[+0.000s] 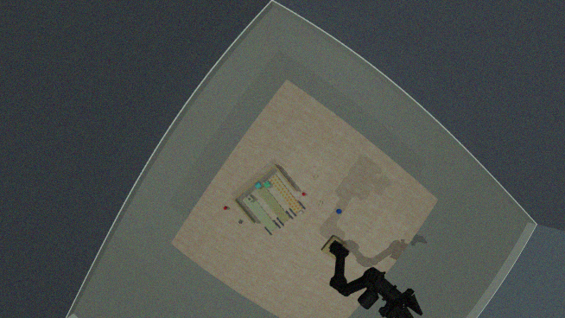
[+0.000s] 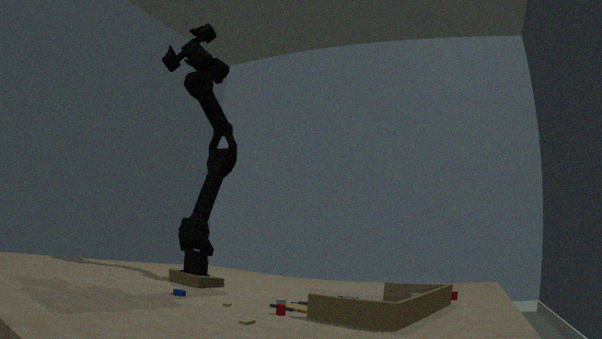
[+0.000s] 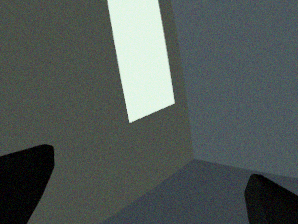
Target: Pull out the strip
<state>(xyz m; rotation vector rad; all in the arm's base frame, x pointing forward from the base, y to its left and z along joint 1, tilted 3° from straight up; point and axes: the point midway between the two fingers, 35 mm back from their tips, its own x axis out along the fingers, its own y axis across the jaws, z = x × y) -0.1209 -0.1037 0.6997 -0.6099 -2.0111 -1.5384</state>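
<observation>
A three-walled holder holds several side-by-side strips with dark ends sticking out at its open side. They include a pale green strip, an olive strip and a yellow dotted strip. A teal cube and a green cube sit close together at the strips' back ends. A pale greenish cube with dark marks sits at the back end of the pale green strip. Its marks are too small to read. My gripper is open and empty, raised high, far from the holder.
A red object stands near the holder's right wall, another red object beyond its left side, with a small grey object nearby. A blue object lies near the arm's base. Flat tan pieces lie between.
</observation>
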